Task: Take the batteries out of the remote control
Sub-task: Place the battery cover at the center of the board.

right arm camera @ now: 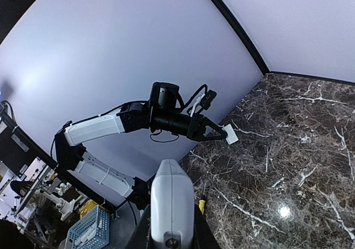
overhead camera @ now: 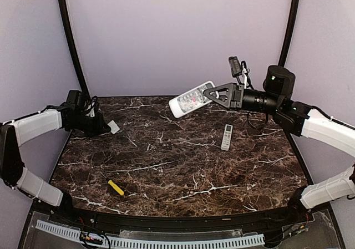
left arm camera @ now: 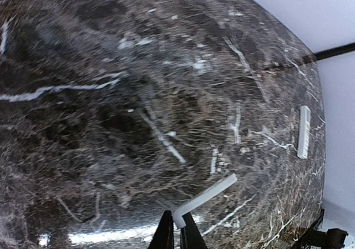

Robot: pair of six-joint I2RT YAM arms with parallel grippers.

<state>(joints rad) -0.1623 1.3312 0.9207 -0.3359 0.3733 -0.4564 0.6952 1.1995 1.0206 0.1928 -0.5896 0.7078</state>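
Step in hand: as I judged it, setting the cover of the remote control (overhead camera: 190, 100) aside with the left claw. The right claw (overhead camera: 208, 95) gripped it by one end, lifted and tilted above the far part of the table (overhead camera: 166, 166).
Batteries: none lay loose in any view. Reddish patches showed on the remote's upturned face, but I could not tell whether they were cells or buttons.
Left claw (overhead camera: 105, 128): closed narrow on one end of a white cover (left arm camera: 205, 199), low over the table's left side and well apart from the remote.
Tipping the cells out well: the open bay would need to face down over bare table, helped by a short shake or tap. The grip belonged on the end away from the bay, so the fingers blocked nothing. Setting the cover down first would probably free the left claw for prying.
Risk: round cells would likely roll toward an edge.
Materials: the remote was smooth, hard white plastic, long with rounded ends. The cover was thin, flat and rigid. The table was glossy and slick, with a dark marble pattern.
Other things: a smaller remote (overhead camera: 227, 137) lay flat below the right arm, and a yellow-handled screwdriver (overhead camera: 115, 187) lay near the front.
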